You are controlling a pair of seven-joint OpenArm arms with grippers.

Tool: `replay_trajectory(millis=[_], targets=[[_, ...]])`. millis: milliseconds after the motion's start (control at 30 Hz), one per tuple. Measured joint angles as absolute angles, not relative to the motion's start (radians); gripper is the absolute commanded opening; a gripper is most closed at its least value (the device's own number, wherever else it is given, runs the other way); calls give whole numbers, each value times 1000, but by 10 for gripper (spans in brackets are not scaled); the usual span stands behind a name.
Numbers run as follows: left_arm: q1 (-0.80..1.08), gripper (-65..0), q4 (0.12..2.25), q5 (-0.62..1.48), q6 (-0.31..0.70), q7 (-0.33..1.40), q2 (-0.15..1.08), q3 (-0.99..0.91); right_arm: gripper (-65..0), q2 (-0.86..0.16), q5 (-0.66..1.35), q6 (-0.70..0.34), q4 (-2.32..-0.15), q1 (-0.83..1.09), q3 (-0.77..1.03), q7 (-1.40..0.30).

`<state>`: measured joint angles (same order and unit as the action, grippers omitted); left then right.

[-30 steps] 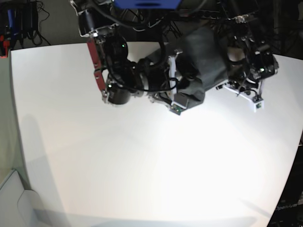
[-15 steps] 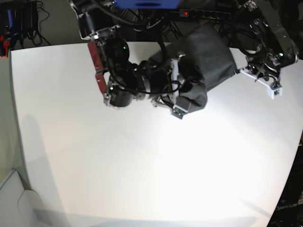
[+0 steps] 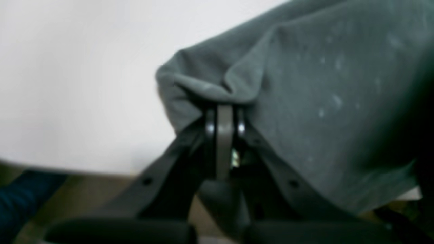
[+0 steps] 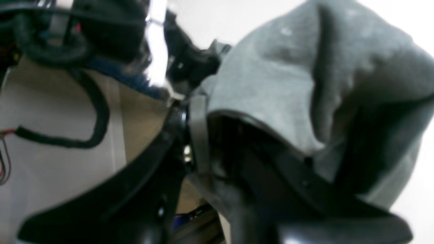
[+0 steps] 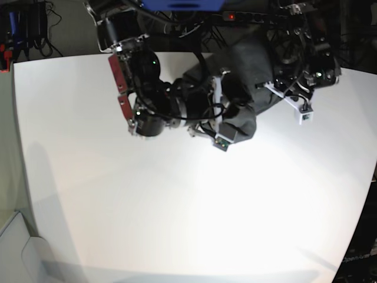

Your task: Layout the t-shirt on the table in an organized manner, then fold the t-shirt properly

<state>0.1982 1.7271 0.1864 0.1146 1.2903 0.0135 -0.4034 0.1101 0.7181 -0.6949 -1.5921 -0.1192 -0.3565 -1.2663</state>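
Up close, the left tool (image 3: 224, 112) is clamped on a fold of the t-shirt (image 3: 305, 101); the right tool (image 4: 200, 112) pinches its hem. Only the base view shows the whole bundle (image 5: 250, 76) bunched at twelve o'clock on the counter (image 5: 177, 206). Since half a second ago the left tool (image 5: 268, 88) has swung inward toward the shirt.

both grippers (image 3: 223, 112) (image 4: 200, 112) clamped (arms raised)

T-shirt (image 5: 250, 71): soft matt grey cloth (linty, wrinkly); table (image 5: 177, 200): smooth matt white.
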Motion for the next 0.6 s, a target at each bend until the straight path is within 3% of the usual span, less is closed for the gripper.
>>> replay_trajectory(millis=[200, 600], targets=[[121, -650, 1610, 223, 118, 1127, 29, -403, -548, 97, 719, -694, -1591, -152, -355, -1266], [-103, -650, 1394, 194, 113, 1035, -18, -400, -548, 77, 714, -694, -1525, -172, -350, -1262]])
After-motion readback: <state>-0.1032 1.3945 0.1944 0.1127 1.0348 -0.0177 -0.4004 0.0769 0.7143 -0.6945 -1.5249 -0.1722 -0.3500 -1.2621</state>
